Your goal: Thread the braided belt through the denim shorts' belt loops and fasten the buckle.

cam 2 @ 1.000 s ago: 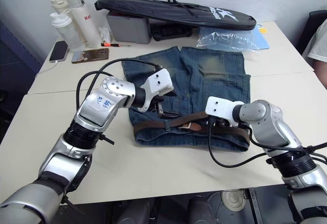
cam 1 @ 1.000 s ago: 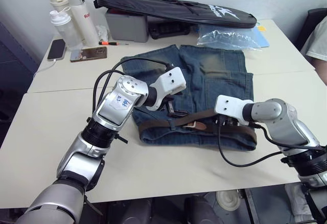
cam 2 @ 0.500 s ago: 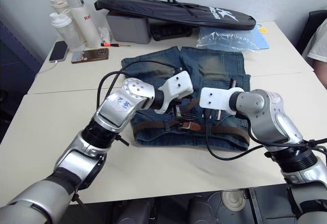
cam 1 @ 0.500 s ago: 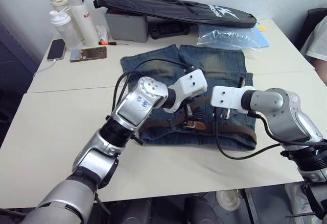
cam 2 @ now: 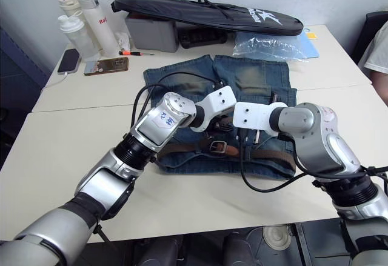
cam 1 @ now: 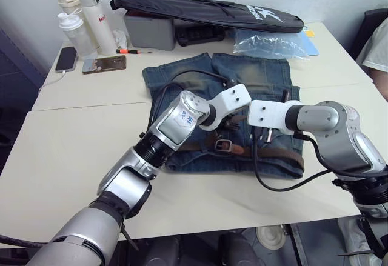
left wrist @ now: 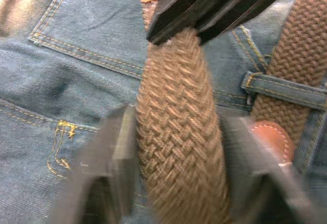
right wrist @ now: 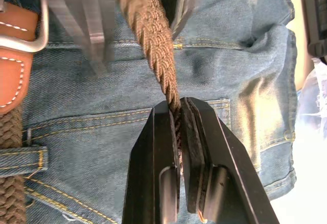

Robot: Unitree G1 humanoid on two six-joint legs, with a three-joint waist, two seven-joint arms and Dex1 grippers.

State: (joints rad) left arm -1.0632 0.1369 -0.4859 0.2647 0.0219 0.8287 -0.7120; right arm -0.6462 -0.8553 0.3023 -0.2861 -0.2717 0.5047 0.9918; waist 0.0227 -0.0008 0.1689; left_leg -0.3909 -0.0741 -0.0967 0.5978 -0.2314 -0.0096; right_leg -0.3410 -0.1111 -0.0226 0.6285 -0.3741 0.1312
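My right gripper (right wrist: pixel 179 119) has its two black fingers pressed together on the braided belt (right wrist: pixel 153 40), the strap running edge-on from the pinch. My left gripper (left wrist: pixel 176 152) has its fingers (left wrist: pixel 120 157) standing apart, one on each flank of the same strap, which lies flat between them. Both grippers meet close together over the middle of the denim shorts (cam 1: pixel 267 78). Nearer me along the waistband sit a belt loop (left wrist: pixel 286 89) and the buckle (cam 1: pixel 223 146) with its reddish leather.

Left gripper (left wrist: pixel 176 147) seemingly open, right gripper (right wrist: pixel 179 132) pinched closed, arms converging
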